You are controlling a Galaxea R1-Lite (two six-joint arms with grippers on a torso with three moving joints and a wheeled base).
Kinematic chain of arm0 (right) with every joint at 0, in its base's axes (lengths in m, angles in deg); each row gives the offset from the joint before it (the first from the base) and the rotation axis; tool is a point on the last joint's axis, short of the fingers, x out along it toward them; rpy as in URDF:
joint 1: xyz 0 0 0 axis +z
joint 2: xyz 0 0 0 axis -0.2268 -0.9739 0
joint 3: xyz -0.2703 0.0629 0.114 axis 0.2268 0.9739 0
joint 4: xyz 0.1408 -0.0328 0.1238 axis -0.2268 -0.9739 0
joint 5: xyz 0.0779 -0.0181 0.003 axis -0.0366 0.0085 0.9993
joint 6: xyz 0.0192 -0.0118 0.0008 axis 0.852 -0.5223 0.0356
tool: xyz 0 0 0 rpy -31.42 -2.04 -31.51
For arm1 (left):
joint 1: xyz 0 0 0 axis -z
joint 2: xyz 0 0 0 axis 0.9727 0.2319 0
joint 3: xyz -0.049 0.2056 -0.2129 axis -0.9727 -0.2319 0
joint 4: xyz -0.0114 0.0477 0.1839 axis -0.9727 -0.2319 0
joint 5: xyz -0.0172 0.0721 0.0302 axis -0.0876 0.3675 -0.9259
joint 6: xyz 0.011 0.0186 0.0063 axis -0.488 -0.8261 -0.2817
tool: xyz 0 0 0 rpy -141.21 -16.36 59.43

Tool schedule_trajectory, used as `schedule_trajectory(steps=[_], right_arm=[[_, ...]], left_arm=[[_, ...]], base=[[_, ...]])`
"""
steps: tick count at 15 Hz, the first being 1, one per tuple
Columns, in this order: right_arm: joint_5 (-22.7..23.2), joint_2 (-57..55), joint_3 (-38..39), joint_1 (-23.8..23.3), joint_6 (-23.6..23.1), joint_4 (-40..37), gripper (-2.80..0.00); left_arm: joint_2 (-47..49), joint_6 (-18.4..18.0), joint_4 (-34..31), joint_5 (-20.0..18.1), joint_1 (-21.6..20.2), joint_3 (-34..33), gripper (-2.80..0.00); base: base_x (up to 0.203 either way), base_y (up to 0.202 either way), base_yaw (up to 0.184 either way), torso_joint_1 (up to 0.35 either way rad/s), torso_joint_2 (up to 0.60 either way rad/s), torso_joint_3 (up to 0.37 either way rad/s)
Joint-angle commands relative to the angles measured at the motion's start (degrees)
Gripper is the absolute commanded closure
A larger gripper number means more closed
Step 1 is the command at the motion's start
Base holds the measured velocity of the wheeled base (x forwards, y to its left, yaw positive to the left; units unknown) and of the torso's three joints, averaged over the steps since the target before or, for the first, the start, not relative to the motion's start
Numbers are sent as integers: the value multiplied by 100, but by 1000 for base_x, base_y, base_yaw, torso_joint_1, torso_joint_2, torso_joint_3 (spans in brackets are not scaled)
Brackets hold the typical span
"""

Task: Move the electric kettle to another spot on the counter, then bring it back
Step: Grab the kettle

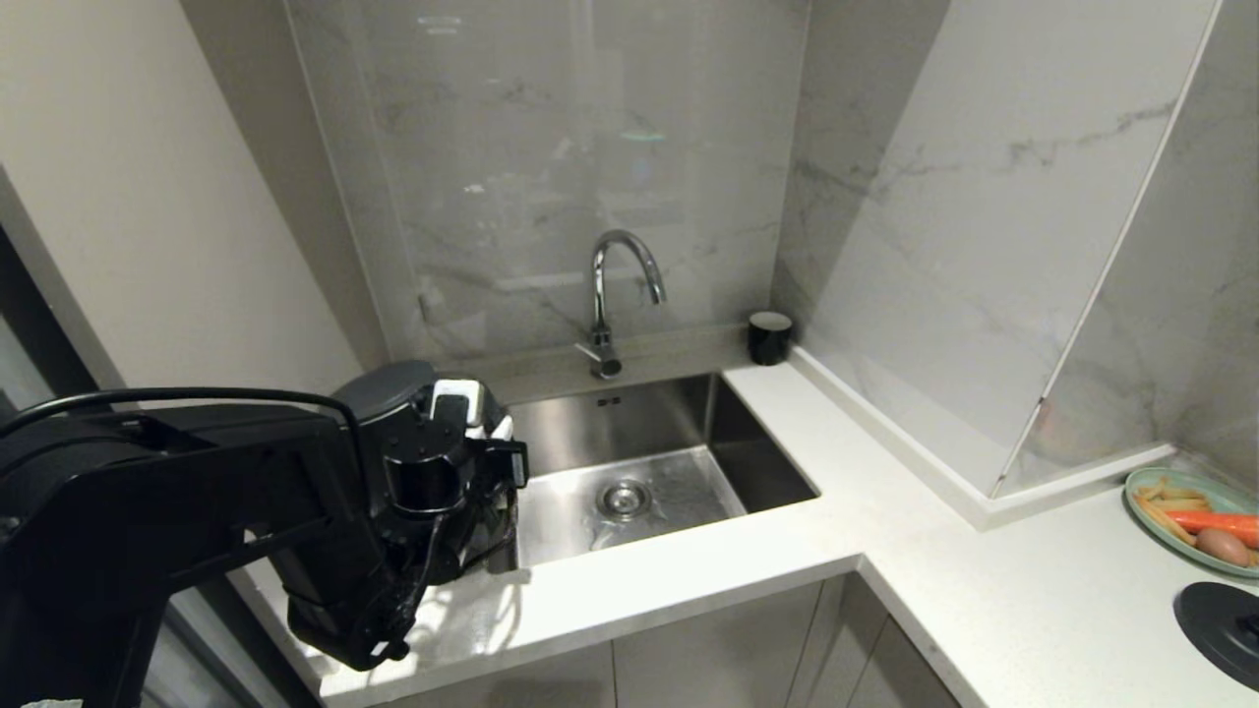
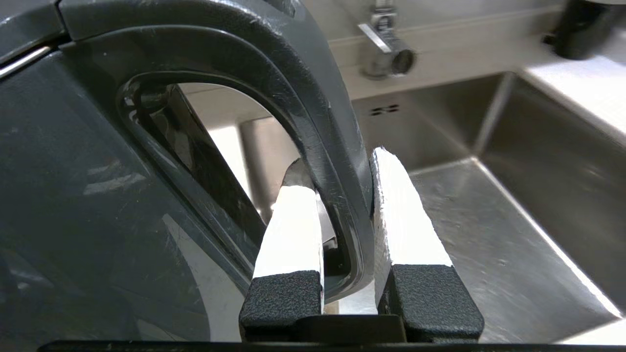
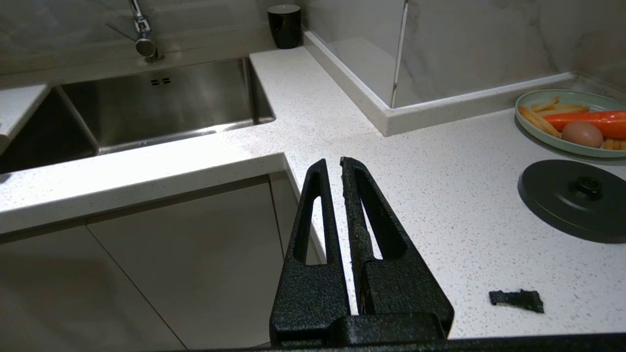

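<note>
Left wrist view: the left gripper clamps the loop handle of the electric kettle, one white finger inside the loop, one outside.
Kettle's place: on the counter, left of the fingers, just beside the sink.
Past the hand: faucet and small black cup.
Right gripper: fingers nearly together, empty, over the counter corner; round black base and plate of food off to its side.
</note>
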Motion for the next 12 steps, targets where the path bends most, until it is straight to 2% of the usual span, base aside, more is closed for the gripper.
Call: schedule_trajectory(steps=[1, 12], right_arm=[[1, -5, 0, 0, 1, 0, 0], [1, -5, 0, 0, 1, 0, 0]], left_arm=[[-33, -17, 42, 12, 83, 32, 0], [-385, -41, -145, 20, 375, -9, 0]], base=[[0, 0, 0, 0, 0, 0], [0, 0, 0, 0, 0, 0]])
